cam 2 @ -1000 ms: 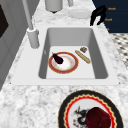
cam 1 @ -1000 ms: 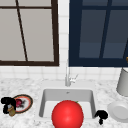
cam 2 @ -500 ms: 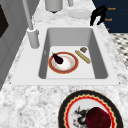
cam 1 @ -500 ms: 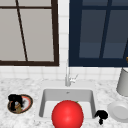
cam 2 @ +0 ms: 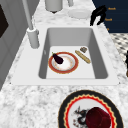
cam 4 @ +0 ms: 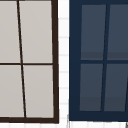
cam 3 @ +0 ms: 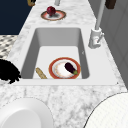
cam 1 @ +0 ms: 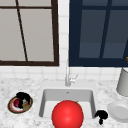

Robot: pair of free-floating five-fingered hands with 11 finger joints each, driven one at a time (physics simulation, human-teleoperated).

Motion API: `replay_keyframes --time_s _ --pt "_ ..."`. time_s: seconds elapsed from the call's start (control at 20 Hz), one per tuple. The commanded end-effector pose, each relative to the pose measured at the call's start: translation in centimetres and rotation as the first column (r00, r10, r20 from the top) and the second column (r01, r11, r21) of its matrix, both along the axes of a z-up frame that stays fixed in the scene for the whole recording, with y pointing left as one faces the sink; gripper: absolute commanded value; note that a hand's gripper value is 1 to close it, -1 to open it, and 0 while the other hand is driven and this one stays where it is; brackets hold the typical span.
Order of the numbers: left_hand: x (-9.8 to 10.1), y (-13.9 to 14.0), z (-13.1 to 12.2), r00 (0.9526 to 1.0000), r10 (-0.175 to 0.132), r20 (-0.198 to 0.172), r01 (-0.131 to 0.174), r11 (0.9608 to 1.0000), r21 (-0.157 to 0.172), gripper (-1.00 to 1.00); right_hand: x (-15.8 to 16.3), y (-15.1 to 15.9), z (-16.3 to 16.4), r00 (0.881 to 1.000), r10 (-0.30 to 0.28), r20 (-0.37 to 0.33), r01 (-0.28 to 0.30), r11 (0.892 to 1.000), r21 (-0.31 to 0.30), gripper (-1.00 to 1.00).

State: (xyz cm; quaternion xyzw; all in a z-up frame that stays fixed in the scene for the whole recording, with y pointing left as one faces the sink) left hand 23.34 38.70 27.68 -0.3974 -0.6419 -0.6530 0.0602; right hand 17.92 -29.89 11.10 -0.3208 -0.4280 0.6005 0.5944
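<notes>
The left hand (cam 1: 22, 97) hangs over the patterned plate (cam 1: 11, 108) on the counter left of the sink (cam 1: 45, 97), its fingers curled down at the dark red fruit (cam 1: 16, 102) on that plate, though whether they grip it I cannot tell; in the left side view the same plate (cam 2: 67, 105) lies just in front of the sink (cam 2: 98, 62) with the fruit (cam 2: 98, 118) on it; in the right side view the plate (cam 3: 60, 16) lies beyond the sink's far end, the fruit (cam 3: 51, 10) upright on it. Inside the sink a red-rimmed plate (cam 2: 72, 69) carries an aubergine (cam 2: 57, 58); beside it lie a tan stick (cam 2: 82, 56) and a small brown lump (cam 2: 83, 49). The right hand (cam 1: 100, 115) floats at the sink's right edge, fingers curled on nothing; a white plate (cam 1: 119, 111) lies just right of it, a grey pot (cam 1: 123, 82) behind that. The tap (cam 1: 67, 79) stands behind the sink; a red ball (cam 1: 67, 114) covers the sink's front.
</notes>
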Motion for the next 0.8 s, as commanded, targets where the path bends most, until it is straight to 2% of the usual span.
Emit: replay_keyframes --time_s 0.0,0.35,0.75 --pt "1.0 -2.2 0.5 0.9997 0.005 -0.024 -0.005 0.9999 0.009 1.0 0.0 0.0 0.0 1.0 0.0 0.0 0.0 1.0 0.0 0.0" --pt "2.3 -6.4 0.7 0.9993 0.002 -0.039 -0.001 0.9997 0.023 1.0 0.0 0.0 0.0 1.0 0.0 0.0 0.0 1.0 0.0 0.0" --pt "3.9 -10.7 1.6 0.9996 0.016 -0.022 -0.016 0.9996 0.023 1.0 0.0 0.0 0.0 1.0 0.0 0.0 0.0 1.0 0.0 0.0"
